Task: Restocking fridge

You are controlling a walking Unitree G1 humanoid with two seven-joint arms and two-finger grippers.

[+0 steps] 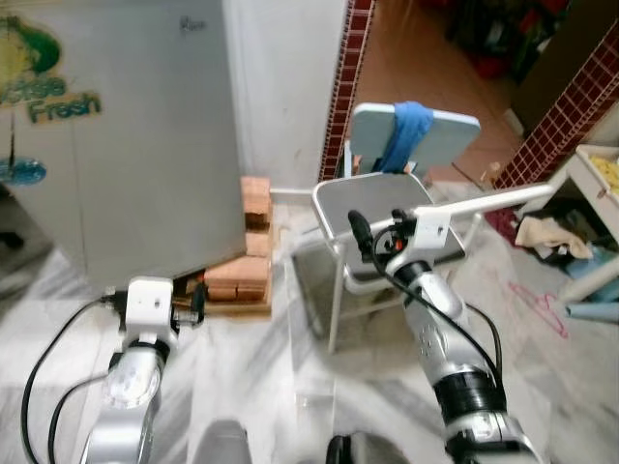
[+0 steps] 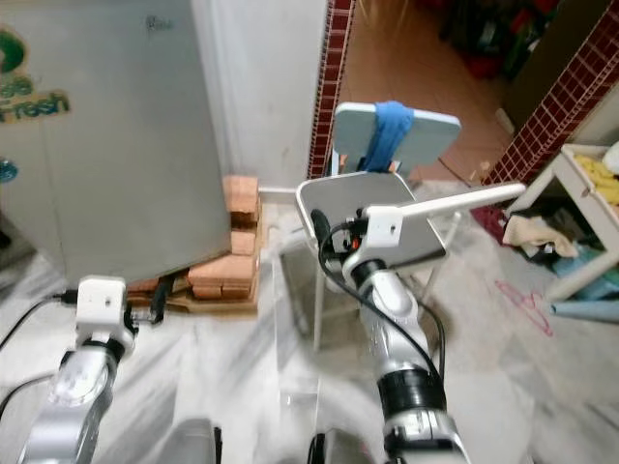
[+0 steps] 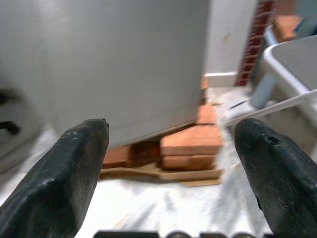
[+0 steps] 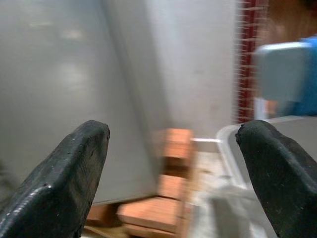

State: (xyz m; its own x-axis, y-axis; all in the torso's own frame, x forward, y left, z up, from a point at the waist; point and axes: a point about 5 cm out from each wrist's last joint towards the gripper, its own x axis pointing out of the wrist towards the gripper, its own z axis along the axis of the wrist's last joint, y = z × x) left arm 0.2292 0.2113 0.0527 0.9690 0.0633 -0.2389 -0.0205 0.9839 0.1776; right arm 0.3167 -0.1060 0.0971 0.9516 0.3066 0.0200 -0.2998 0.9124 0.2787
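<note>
The fridge (image 1: 126, 145) stands ahead and to the robot's left, door shut, its base propped on a stack of bricks (image 1: 242, 275) with a flat board under them. Left gripper (image 1: 196, 304) is the nearer one: it sits low, just off the fridge's lower right corner, pointing at the bricks. Its long axis runs roughly level toward the fridge's base, well below where any door edge or handle would be (no handle can be made out on the grey face). In the left wrist view its two black fingers (image 3: 64, 173) are spread wide with nothing between them, the fridge wall and bricks framed in the gap.

Right gripper (image 1: 360, 235) is raised higher, forearm bent up over the grey chair (image 1: 387, 208), pointing leftward toward the fridge side and the white wall (image 1: 285, 87). Its fingers (image 4: 59, 178) are also wide apart and empty, with the fridge's side face seen between them.

A blue cloth (image 1: 408, 135) hangs over the chair back. No groceries are visible in either claw, so judging by this, restocking has not begun; the door likely needs opening first, and the left arm would have to lift to reach it
</note>
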